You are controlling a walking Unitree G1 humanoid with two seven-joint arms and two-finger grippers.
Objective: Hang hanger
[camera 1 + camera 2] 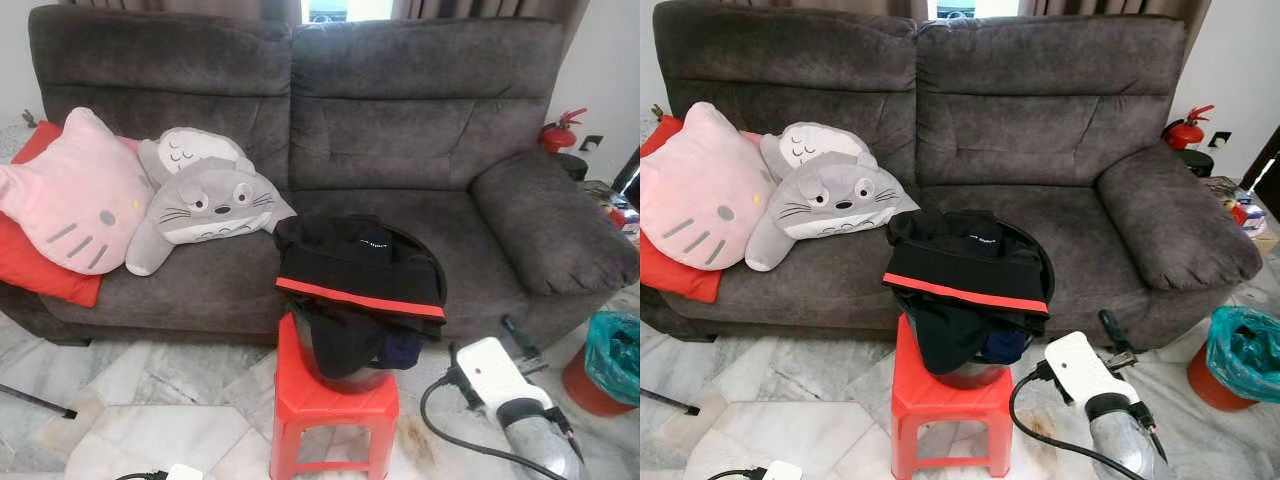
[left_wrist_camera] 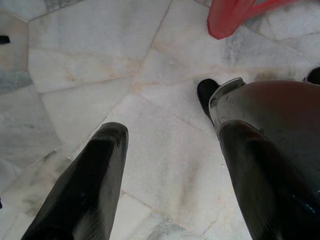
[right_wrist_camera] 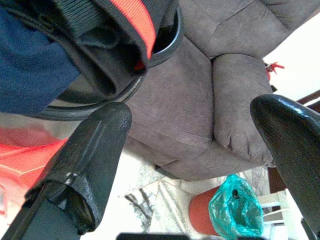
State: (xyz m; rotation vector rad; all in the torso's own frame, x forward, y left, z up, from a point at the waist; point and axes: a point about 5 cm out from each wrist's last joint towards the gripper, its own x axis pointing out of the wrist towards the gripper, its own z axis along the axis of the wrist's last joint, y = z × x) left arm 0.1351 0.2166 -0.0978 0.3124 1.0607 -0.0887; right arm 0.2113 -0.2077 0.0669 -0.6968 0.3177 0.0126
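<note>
A black round basket [image 1: 425, 262] heaped with dark clothes stands on a red plastic stool [image 1: 335, 400] in front of a grey sofa [image 1: 400, 120]. A black garment with a red stripe [image 1: 360, 275] drapes over the basket's front, with a blue piece [image 3: 30, 70] underneath. My right gripper [image 1: 515, 335] is low at the stool's right, open, with nothing between its fingers [image 3: 100, 135]; it faces the basket's rim and the sofa's right armrest [image 3: 240, 100]. Over the marble floor [image 2: 100, 75] my left gripper [image 2: 170, 170] hangs open and holds nothing.
A pink cat cushion [image 1: 75, 195], a grey plush [image 1: 205, 205] and a red cushion [image 1: 40, 265] lie on the sofa's left. A red bin with a teal bag [image 1: 610, 365] stands at the right, a fire extinguisher [image 1: 560, 130] behind the armrest. A black cable [image 1: 440, 425] runs back along my right arm.
</note>
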